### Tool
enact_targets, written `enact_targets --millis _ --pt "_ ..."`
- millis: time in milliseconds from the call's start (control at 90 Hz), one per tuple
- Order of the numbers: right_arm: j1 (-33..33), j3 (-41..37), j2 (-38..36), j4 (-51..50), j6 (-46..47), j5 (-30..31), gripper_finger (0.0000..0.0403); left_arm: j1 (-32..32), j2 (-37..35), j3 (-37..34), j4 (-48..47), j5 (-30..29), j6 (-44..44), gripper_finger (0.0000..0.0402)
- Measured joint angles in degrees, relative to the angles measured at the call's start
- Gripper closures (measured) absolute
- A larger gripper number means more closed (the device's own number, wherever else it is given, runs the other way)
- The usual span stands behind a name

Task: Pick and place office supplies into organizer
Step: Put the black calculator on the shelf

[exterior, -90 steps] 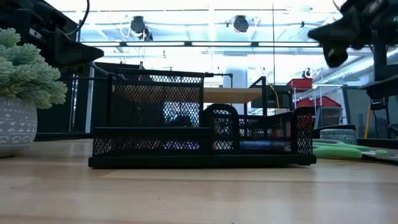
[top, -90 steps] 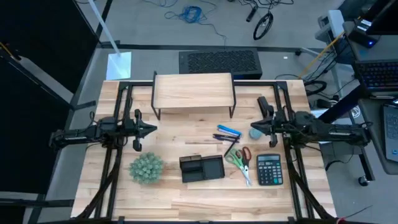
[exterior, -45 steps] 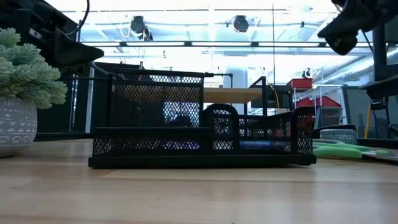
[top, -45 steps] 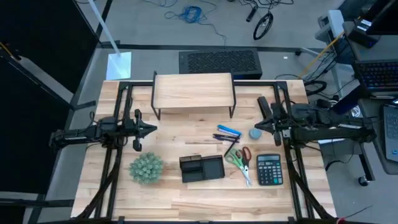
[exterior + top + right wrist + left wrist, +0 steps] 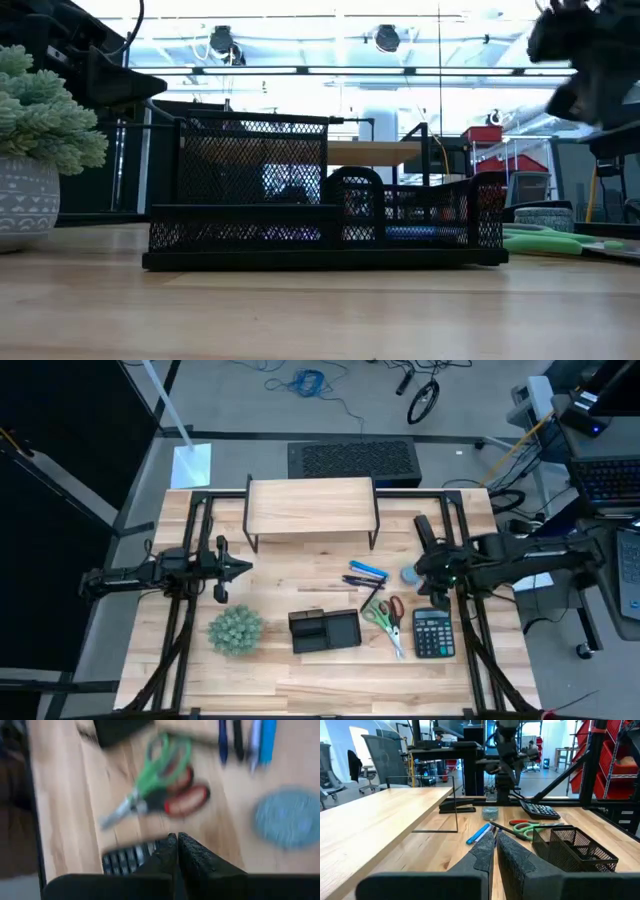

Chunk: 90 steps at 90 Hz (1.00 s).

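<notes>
**Supplies loose, organizer at table centre**

Organizer (image 5: 324, 630) sits mid-table w/ pens (image 5: 366, 575) and both scissors (image 5: 384, 618) lying just right of it — scissors blurred in right wrist view. Right gripper (image 5: 422, 572), fingers pressed together, hangs beside round grey-blue item (image 5: 410, 574) near calculator (image 5: 432, 633). Left gripper (image 5: 243, 568) also closed, waiting left — plant (image 5: 236, 630) beside organizer.

Colours and patterns on the pale striped wooden table (image 5: 300, 680)

A black wire-mesh organizer (image 5: 324, 630), green-handled scissors (image 5: 376, 615), red-handled scissors (image 5: 396, 608), slim blue pens (image 5: 368, 571), a black calculator with grey keys (image 5: 433, 633), a fuzzy green ball plant (image 5: 236, 630) in a grey, white-patterned pot (image 5: 28, 203), and a grey-blue round disc (image 5: 288, 818) are seen.
</notes>
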Motion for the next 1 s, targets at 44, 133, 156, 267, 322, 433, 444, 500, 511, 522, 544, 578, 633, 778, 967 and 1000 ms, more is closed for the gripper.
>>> enact_targets --millis 44,133,156,267,322,433,444,500,511,522,544,578,633,778,967,1000 --pt "0.9 0.0 1.0 -1.8 0.0 0.0 0.0403 0.0 0.0 0.0 0.0 0.0 0.0 0.0391" --pt "2.4 0.0 2.3 -4.3 -0.2 0.0 0.0403 0.0 0.0 0.0 0.0 0.0 0.0 0.0391" --pt "2.7 0.0 2.6 -4.5 -0.4 0.0 0.0403 0.0 0.0 0.0 0.0 0.0 0.0 0.0391" --pt "3.6 0.0 3.3 -4.7 0.5 0.0 0.0403 0.0 0.0 0.0 0.0 0.0 0.0 0.0391" --pt "3.6 0.0 3.4 -4.7 0.9 0.1 0.0403 0.0 0.0 0.0 0.0 0.0 0.0 0.0391" --pt "3.6 0.0 3.5 -4.6 -0.1 0.2 0.0391 0.0 0.0 0.0 0.0 0.0 0.0 0.0391" --pt "3.6 0.0 3.5 -4.6 -0.1 0.3 0.0388 0.0 0.0 0.0 0.0 0.0 0.0 0.0391" --pt "3.6 0.0 3.5 -4.6 -0.1 1.7 0.0372 0.0 0.0 0.0 0.0 0.0 0.0 0.0391" --pt "3.6 0.0 3.5 -4.6 -0.1 2.1 0.0368 0.0 0.0 0.0 0.0 0.0 0.0 0.0391" --pt "3.6 0.0 3.5 -4.6 -0.1 2.5 0.0364 0.0 0.0 0.0 0.0 0.0 0.0 0.0391" --pt "3.6 0.0 3.5 -4.6 -0.1 3.2 0.0355 0.0 0.0 0.0 0.0 0.0 0.0 0.0391" --pt "3.6 0.0 3.5 -4.6 -0.3 4.2 0.034 0.0 0.0 0.0 0.0 0.0 0.0 0.0391" --pt "3.6 0.0 3.5 -4.6 -0.6 5.3 0.0313 0.0 0.0 0.0 0.0 0.0 0.0 0.0391" --pt "3.6 0.0 3.5 -4.5 -0.7 5.9 0.0236 0.0 0.0 0.0 0.0 0.0 0.0 0.0391" --pt "3.6 -0.1 4.2 -4.3 0.8 3.0 0.0177 0.0 0.0 0.0 0.0 0.0 0.0 0.0391" --pt "3.6 -0.5 4.3 -4.0 1.5 2.9 0.0174 0.0 0.0 0.0 0.0 0.0 0.0 0.0391"
